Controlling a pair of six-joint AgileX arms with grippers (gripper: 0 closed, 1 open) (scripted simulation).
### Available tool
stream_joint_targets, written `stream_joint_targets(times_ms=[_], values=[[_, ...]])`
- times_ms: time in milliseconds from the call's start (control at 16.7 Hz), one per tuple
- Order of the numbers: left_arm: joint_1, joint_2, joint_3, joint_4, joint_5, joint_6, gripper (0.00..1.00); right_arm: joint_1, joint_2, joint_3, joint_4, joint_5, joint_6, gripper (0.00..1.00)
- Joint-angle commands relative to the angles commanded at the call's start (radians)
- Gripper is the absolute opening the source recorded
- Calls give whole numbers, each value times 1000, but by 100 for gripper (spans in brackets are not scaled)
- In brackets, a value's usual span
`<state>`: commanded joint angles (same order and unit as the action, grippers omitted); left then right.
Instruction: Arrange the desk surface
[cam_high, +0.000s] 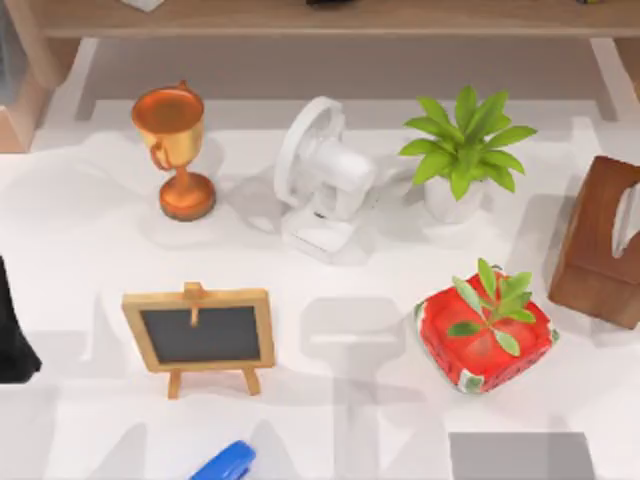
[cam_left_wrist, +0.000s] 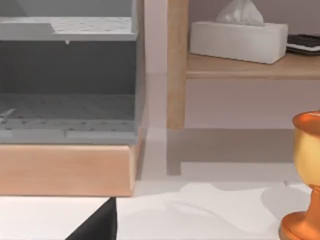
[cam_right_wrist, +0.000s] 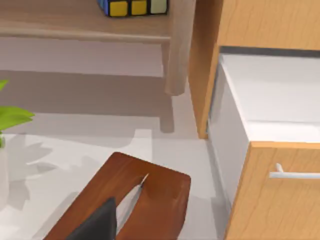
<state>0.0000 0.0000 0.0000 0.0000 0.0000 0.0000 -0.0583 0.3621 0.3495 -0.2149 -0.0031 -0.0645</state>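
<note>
The desk surface (cam_high: 90, 240), a broad white tabletop, spans the frame: rigid, smooth, probably slippery, nothing to grasp. The gold trophy (cam_high: 172, 150), top-heavy, is best taken at its stem. Neither gripper's finger state can be told; both arms appear parked.
</note>
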Motion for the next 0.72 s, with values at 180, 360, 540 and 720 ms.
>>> stream_joint_targets(times_ms=[180,360,540,720], values=[[0,0,0,0,0,0,100,-35,299,287,-149,-7,-46,100],[0,0,0,0,0,0,100,-78,641,611,-315,-13,-97,100],[0,0,0,0,0,0,100,-131,973,931,-487,-16,-150,100],[0,0,0,0,0,0,100,-188,1284,1234,-657,-16,-203,100]])
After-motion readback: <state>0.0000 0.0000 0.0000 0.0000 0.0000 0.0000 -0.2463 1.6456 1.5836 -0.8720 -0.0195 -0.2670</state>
